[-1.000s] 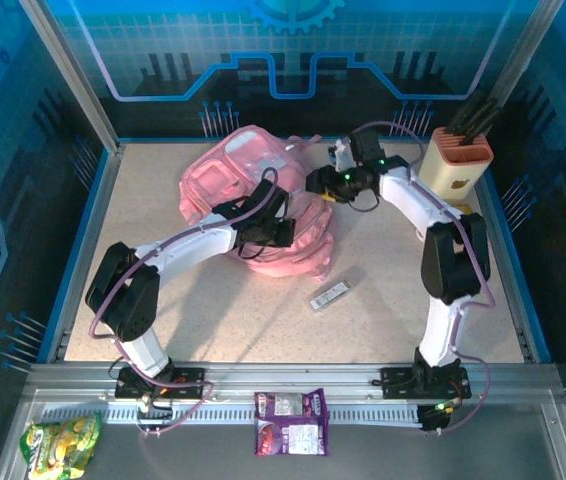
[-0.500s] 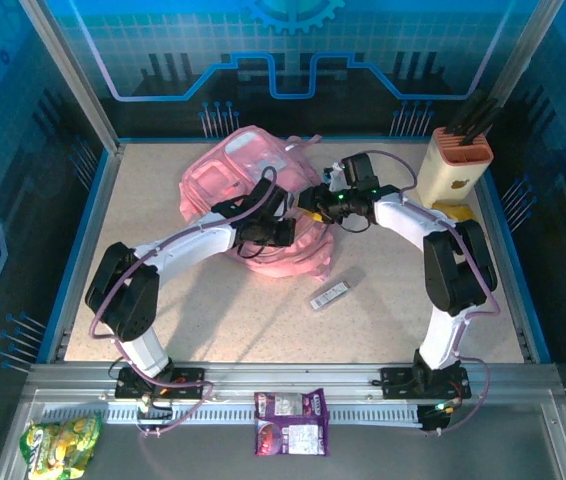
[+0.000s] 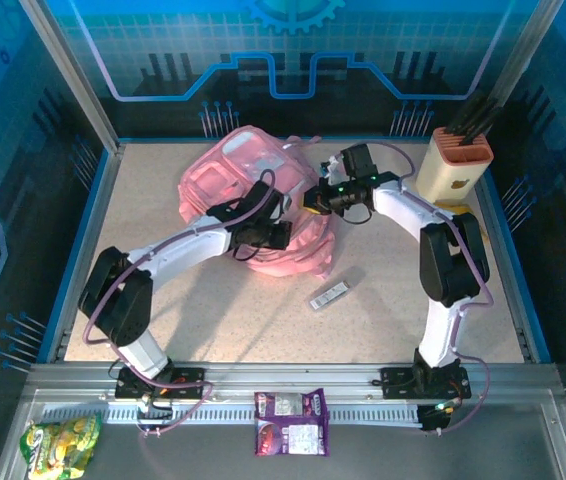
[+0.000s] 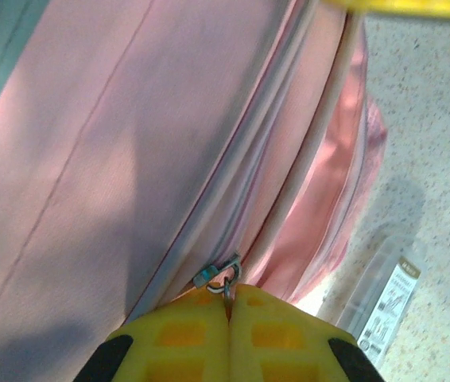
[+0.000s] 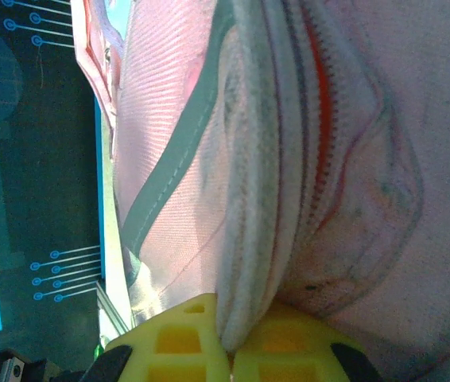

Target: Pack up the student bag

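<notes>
Right gripper [image 5: 226, 341]: yellow waffle-pattern fingers [image 5: 179, 344] at bottom edge of frame, clamped together on padded pale ribbed edge [image 5: 250, 199] of large pink fabric backpack [image 5: 368, 263]. Edge runs up frame from jaws. Zip [image 5: 324, 135] with orange-red tape just right of edge. Pale grey strip [image 5: 173, 179] crosses pink panel diagonally, left of edge. Dark blue wall panel [image 5: 26, 159] with light-blue circuit lines at far left.

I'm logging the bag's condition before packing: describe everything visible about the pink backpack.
The pink fabric backpack lies slumped at the far middle of the speckled table, showing zip pockets and pale grey strips. The left gripper is shut on its metal zip pull; the right gripper is shut on its padded edge.
</notes>
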Tool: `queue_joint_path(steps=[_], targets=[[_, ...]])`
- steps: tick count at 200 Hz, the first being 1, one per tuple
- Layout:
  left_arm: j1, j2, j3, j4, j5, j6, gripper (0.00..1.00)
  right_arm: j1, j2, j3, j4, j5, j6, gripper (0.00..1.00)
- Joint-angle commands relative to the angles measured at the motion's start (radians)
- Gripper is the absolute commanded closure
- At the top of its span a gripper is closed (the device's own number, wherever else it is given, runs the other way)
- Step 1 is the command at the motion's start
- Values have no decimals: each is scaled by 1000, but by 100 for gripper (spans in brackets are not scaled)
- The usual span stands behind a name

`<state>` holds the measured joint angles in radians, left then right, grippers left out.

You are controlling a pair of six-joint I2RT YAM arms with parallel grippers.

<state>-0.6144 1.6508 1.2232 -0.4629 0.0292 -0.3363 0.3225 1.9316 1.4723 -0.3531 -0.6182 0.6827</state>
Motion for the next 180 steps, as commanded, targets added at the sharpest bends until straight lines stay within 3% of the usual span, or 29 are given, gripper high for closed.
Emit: queue_joint_path(steps=[1,39,84,133,165,174,180], targets=[[-17,-61,-54,-191,17,55,100,-78,37,101,74,45,-112,100],[-6,-69,-65,-258,-84,73,100,-91,80,195,-2,40,-188,100],[32,-112,-97,-289,-104,87,100,-110,134,277,-37,69,-202,100],[145,-111,-99,-236,-170,53,100,-92,136,265,-43,69,-213,100],[131,-128,-114,-104,-80,2,100,-77,104,214,-17,67,-212,100],[119,-115,-102,-102,-73,-4,100,-73,92,204,-11,62,-212,96],[107,-105,-94,-107,-78,-7,93,-70,81,196,-12,64,-213,93]])
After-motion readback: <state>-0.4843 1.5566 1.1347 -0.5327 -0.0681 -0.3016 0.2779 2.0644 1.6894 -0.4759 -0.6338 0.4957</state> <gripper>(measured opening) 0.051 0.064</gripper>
